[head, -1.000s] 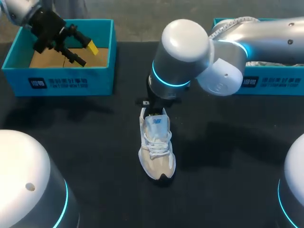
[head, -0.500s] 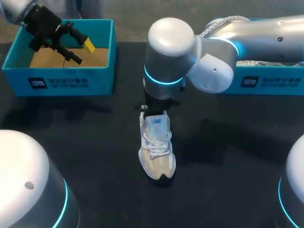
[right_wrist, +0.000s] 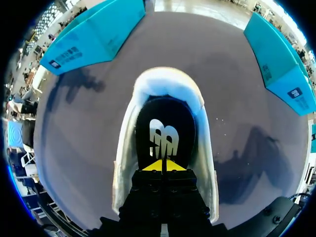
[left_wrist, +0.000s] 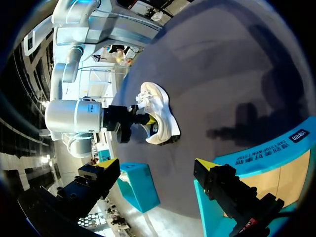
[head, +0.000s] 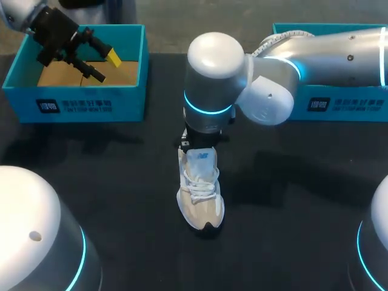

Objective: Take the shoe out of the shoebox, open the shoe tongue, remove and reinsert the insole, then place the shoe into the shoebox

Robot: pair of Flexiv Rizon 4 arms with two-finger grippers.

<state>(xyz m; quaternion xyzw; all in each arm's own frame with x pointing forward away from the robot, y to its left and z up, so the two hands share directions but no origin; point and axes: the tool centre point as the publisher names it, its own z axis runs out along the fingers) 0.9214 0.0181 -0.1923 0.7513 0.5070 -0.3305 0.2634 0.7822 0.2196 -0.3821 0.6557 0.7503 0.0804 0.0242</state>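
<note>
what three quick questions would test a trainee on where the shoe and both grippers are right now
1. True or false: the shoe lies inside a shoebox.
2. Which gripper is at the shoe's heel opening, over the insole? A) the left one B) right gripper C) neither
3. Fill in: the left gripper, above the left shoebox, has its fingers ____.
Key: 1 false, it stands on the table. 2 B. 3 open.
</note>
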